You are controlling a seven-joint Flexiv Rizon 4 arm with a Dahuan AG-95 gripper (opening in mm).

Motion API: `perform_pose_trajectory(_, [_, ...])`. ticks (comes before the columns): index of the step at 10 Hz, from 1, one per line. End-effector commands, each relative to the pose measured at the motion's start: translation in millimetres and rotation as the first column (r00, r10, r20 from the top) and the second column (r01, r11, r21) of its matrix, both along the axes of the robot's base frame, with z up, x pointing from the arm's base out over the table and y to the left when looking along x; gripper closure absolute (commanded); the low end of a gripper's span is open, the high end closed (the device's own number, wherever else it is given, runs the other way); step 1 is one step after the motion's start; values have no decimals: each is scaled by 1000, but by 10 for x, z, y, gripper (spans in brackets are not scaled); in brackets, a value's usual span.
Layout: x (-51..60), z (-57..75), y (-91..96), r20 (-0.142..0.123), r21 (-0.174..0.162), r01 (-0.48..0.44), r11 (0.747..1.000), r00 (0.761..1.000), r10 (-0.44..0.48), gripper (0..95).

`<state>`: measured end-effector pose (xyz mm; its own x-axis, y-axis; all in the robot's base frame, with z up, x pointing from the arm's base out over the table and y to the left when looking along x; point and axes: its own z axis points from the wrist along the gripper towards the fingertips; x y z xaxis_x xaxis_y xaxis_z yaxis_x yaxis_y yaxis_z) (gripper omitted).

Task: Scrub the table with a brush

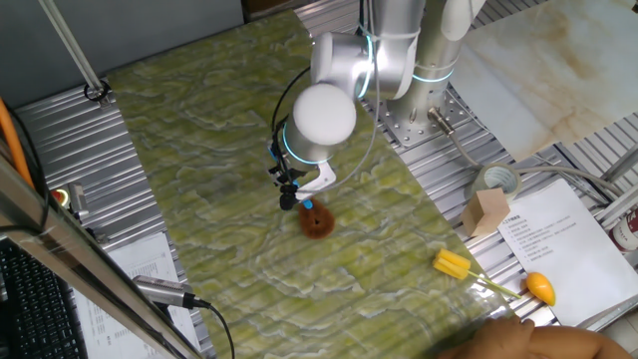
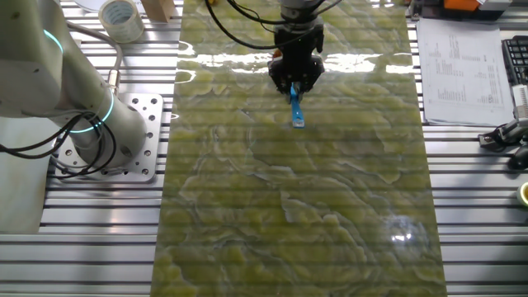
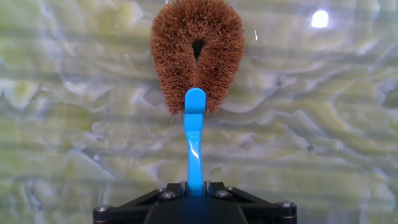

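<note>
Paper sheets [image 1: 130,289], near left, on grey ribbed metal
Table [image 1: 199,130]: green-yellow marbled surface, centre of one fixed view
Gripper [image 1: 291,187]: over mid-table, fingers closed tight on the blue handle
Brush [image 1: 316,220]: held by its handle, brown bristle head touching the table just right of the gripper; in hand view head [image 3: 197,53] lies beyond the handle
Tape roll [image 1: 495,180] and cardboard block [image 1: 485,212], right of table
Yellow-headed tool [image 1: 454,264], near right edge
</note>
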<state>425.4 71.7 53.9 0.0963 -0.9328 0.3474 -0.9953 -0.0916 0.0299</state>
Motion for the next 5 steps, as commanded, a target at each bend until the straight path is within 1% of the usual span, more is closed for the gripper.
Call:
perform_pose_trajectory(1, [-18, 10, 6, -56, -2, 9, 1000, 998, -9, 950])
perform_pose_trajectory(3, [-18, 10, 6, -88, -3, 22, 1000, 996, -22, 950])
perform_pose_trajectory(4, [-18, 10, 6, -94, -5, 24, 1000, 995, -24, 950])
perform_pose_trajectory(5, [-18, 10, 6, -94, -5, 24, 1000, 995, -25, 950])
